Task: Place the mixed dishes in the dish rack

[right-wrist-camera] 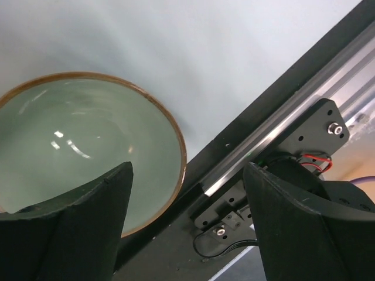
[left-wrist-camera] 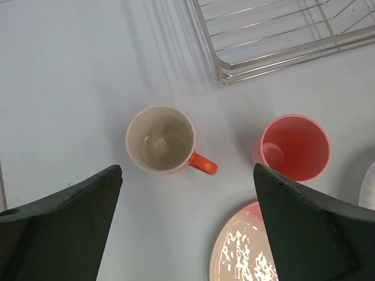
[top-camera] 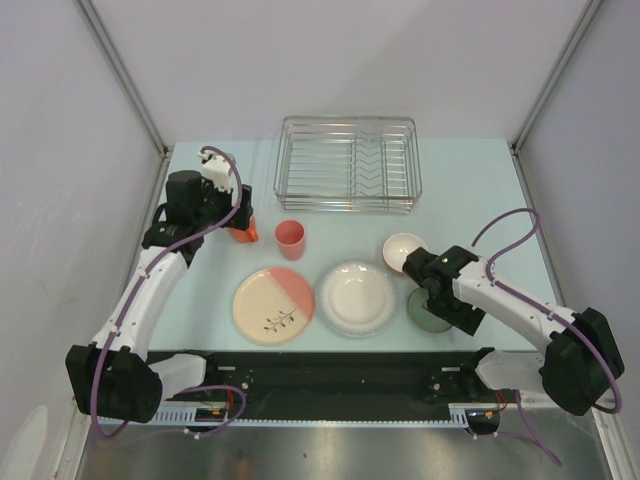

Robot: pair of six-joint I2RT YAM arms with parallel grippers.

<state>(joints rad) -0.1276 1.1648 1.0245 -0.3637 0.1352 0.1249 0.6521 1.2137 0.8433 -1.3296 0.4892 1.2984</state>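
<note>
The silver wire dish rack stands empty at the back middle. An orange mug stands upright below my left gripper, which is open and hovers above it; in the left wrist view the mug lies just beyond the open gripper. A small pink cup stands to its right. A cream-and-pink plate with a leaf sprig and a white plate lie in front. A pale pink bowl sits right of them. My right gripper is open over the near rim of the green bowl.
The rack's near left corner and the pink cup show in the left wrist view, with the cream-and-pink plate under the right finger. A black-and-silver rail runs along the table's near edge, right beside the green bowl.
</note>
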